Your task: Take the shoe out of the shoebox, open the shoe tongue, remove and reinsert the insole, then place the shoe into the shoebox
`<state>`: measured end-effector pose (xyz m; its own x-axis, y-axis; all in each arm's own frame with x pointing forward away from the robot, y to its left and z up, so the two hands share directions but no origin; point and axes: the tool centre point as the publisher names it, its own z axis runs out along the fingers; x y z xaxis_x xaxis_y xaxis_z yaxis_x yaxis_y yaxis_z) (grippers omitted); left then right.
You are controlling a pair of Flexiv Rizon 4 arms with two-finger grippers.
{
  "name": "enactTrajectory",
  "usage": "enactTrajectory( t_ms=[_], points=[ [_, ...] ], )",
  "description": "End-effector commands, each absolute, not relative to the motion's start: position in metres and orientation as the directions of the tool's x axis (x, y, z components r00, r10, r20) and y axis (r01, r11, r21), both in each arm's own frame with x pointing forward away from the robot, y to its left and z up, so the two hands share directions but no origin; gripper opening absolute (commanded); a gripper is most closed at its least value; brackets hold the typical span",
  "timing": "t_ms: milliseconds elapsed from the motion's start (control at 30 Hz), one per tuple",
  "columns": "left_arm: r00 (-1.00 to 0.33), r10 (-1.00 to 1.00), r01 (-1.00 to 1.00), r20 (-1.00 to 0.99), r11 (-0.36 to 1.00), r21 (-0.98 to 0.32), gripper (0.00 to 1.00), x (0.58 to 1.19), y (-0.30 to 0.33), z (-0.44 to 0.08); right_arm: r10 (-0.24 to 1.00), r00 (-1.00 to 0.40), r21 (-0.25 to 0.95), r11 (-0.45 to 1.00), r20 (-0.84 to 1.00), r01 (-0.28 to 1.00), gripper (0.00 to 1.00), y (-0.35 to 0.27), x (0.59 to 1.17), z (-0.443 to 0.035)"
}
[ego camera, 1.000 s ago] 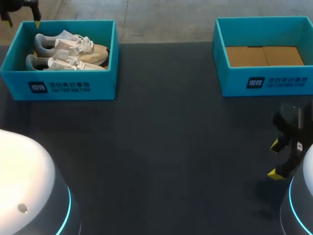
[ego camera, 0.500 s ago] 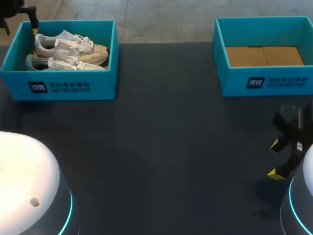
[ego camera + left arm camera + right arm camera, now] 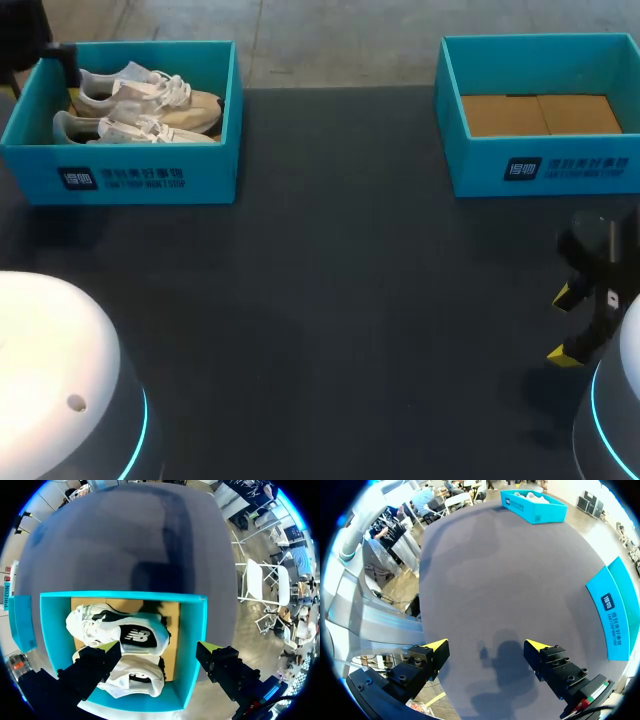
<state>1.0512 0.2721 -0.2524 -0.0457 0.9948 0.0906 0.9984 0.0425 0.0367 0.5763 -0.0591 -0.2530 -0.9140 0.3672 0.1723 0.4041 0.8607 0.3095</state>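
- The dark table (image 3: 330, 300) carries two teal boxes along its far edge, well apart.
- The full shoebox (image 3: 130, 180) sits at 10 o'clock in the head view. The empty shoebox (image 3: 540, 165) sits at 2 o'clock, with its cardboard floor bare.
- Both shoes are in the full shoebox, lying side by side and touching. Their toes point to 3 o'clock and their heels to 9 o'clock. They are the far sneaker (image 3: 150, 90) and the near sneaker (image 3: 130, 128).
- Your left gripper (image 3: 159, 647) hangs over the heel end of that box. Its fingers are spread wide and hold nothing. One yellow tip is above the sneakers, the other out by the box's end wall.
- Your right gripper (image 3: 563, 326) is parked at 4 o'clock above bare table, well apart from either box. Its fingers are also wide apart and empty.
- By my reading you are on the first step, taking a shoe out, and nothing is gripped yet.
- The next move calls for shifting the left gripper inward so both fingers clear the end wall. Then lower it onto one sneaker only.
- The pair lies tight together, so I would aim for a heel or collar edge. A finger can get in there without dragging the neighbouring shoe.
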Motion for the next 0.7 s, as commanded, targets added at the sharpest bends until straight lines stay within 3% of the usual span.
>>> enactTrajectory(
  t_ms=[33,700],
  points=[
    [-0.045,0.994,0.997,0.099,0.039,0.065,1.0,1.051,0.272,-0.263,0.369,-0.914,0.311,0.86,0.168,0.405,1.0,-0.059,0.574,-0.254],
    [-0.005,0.996,0.999,0.093,0.002,0.035,1.0,1.066,0.275,-0.302,0.369,-0.914,0.311,0.86,0.168,0.405,1.0,-0.059,0.574,-0.254]
  ],
)
